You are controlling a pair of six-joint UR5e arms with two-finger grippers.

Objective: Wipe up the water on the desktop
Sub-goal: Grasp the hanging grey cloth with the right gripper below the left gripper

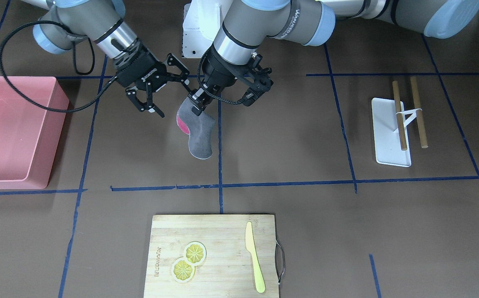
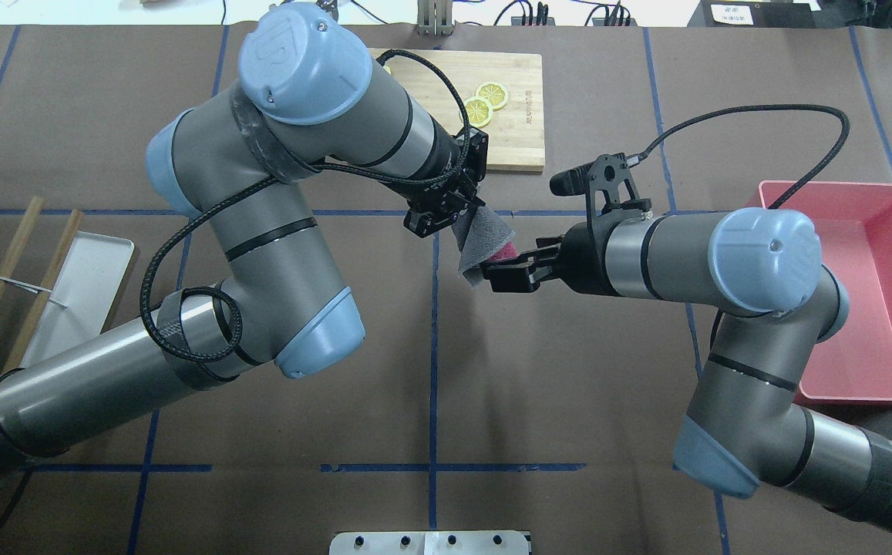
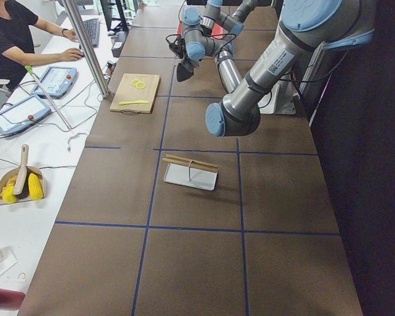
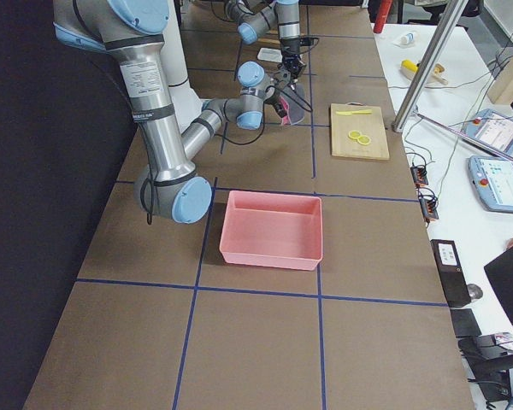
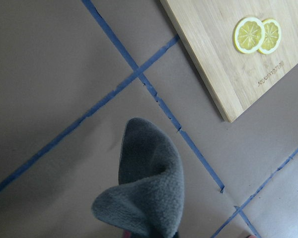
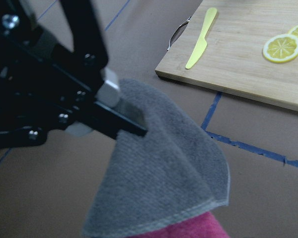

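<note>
Grey cloth (image 1: 200,132), pink-backed, pinched by top edge in clenched left gripper (image 1: 197,105). Hangs below those fingers, over desktop (image 1: 289,140). Looks soft, limp, light; best taken at free corner. Right gripper (image 1: 171,99) spread, empty, just beside.

Bright, even light from overhead. The matte worktop (image 1: 289,136) is evenly lit; shadows on it are faint and soft-edged. Right wrist view: the near cloth (image 6: 159,173) is slightly out of focus. Both side views fall to black along the robot's side.
</note>
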